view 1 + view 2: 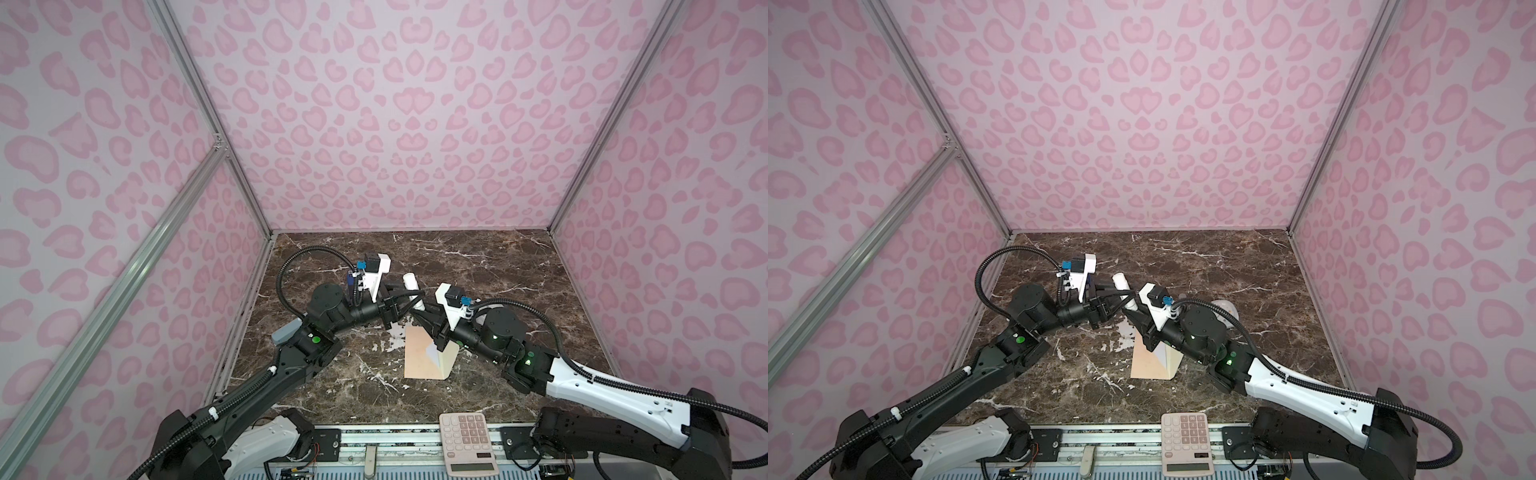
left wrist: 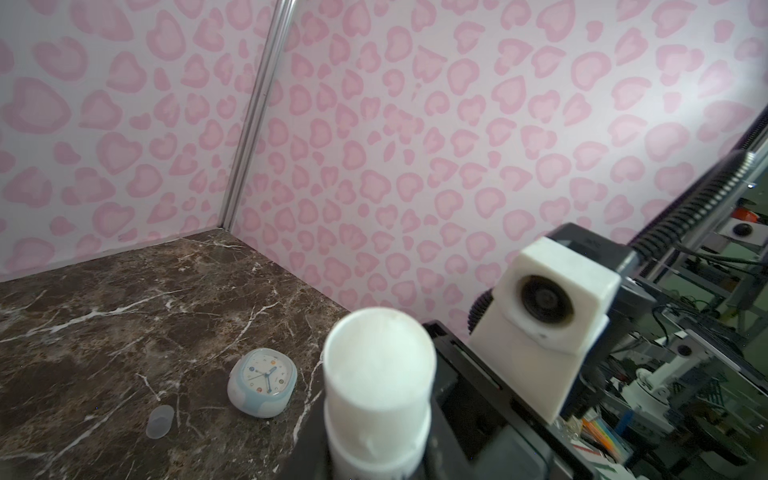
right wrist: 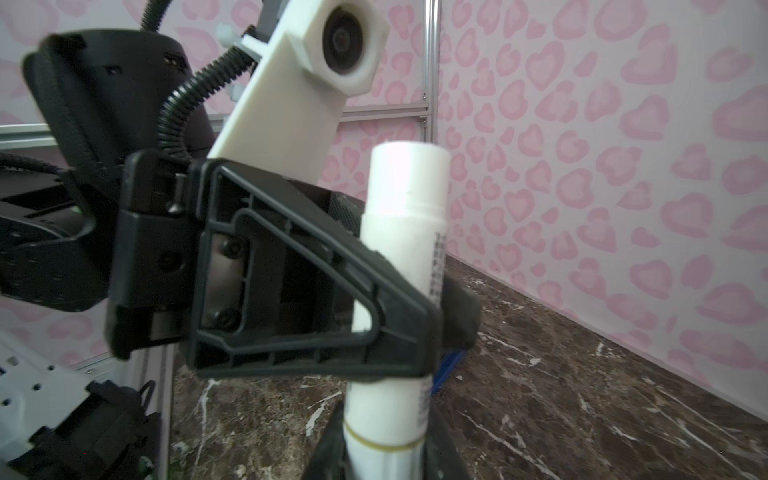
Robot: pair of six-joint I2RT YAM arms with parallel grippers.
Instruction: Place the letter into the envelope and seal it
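Note:
The peach envelope point(image 1: 419, 353) point(image 1: 1144, 361) lies on the marble with its cream flap point(image 1: 448, 358) point(image 1: 1168, 362) raised at the right. The letter is not plainly visible. Above the envelope's far end, both grippers hold a white glue stick point(image 1: 412, 283) point(image 1: 1122, 281) point(image 2: 378, 365) point(image 3: 405, 232). My left gripper point(image 1: 415, 297) point(image 1: 1126, 297) point(image 2: 376, 461) is shut around its middle. My right gripper point(image 1: 422, 312) point(image 1: 1133, 312) point(image 3: 384, 457) is shut on its lower end, a black finger on each side.
A pale-pink calculator point(image 1: 469, 444) point(image 1: 1187, 442) rests on the front rail. A small pale-blue clock point(image 2: 262, 382) point(image 1: 1224, 306) and a clear cap point(image 2: 160, 422) lie on the table behind the right arm. Pink patterned walls enclose three sides.

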